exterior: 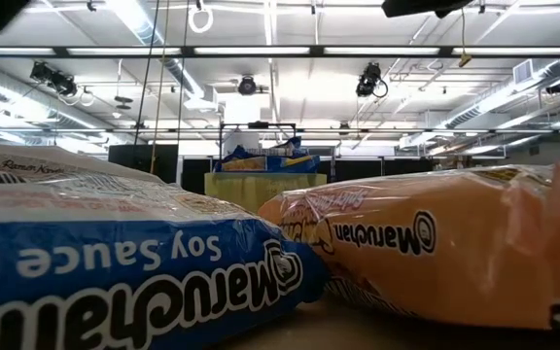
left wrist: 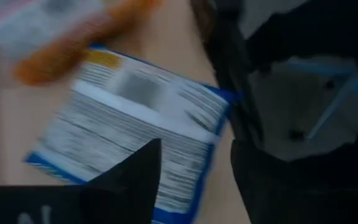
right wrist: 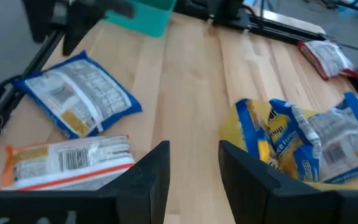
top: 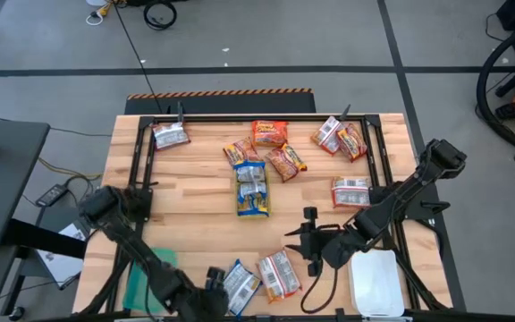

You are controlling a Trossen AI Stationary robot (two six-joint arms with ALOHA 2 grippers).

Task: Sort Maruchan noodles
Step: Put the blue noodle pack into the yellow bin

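Observation:
Maruchan noodle packets lie flat across the wooden table [top: 186, 224]. Near the front edge, a blue one [top: 240, 284] [left wrist: 135, 118] lies beside an orange-and-white one [top: 278, 273] [right wrist: 67, 160]. The low view shows these two close up, the blue packet [exterior: 115, 272] and the orange one [exterior: 436, 253]. My left gripper [top: 217, 279] [left wrist: 194, 155] stands open at the blue packet's left edge, slanting down. My right gripper [top: 300, 237] [right wrist: 194, 149] hangs open over bare wood. It points toward the table's left, between the near pair and a blue-and-yellow pile [top: 251, 190] [right wrist: 303, 146]. My left gripper stands open over the near blue packet's edge [left wrist: 166, 186], coming at it on a slant from the table's left. The picture is blurred, but no finger [left wrist: 135, 180] touches the packet. The packet lies flat on the table.
Orange packets [top: 269, 134] [top: 286, 161] and silver-white ones [top: 170, 134] [top: 329, 134] [top: 351, 192] lie along the far and right parts. A green tray [top: 146, 286] [right wrist: 138, 15] sits at the near left and a white tray [top: 378, 282] at the near right. Bare wood lies left of centre.

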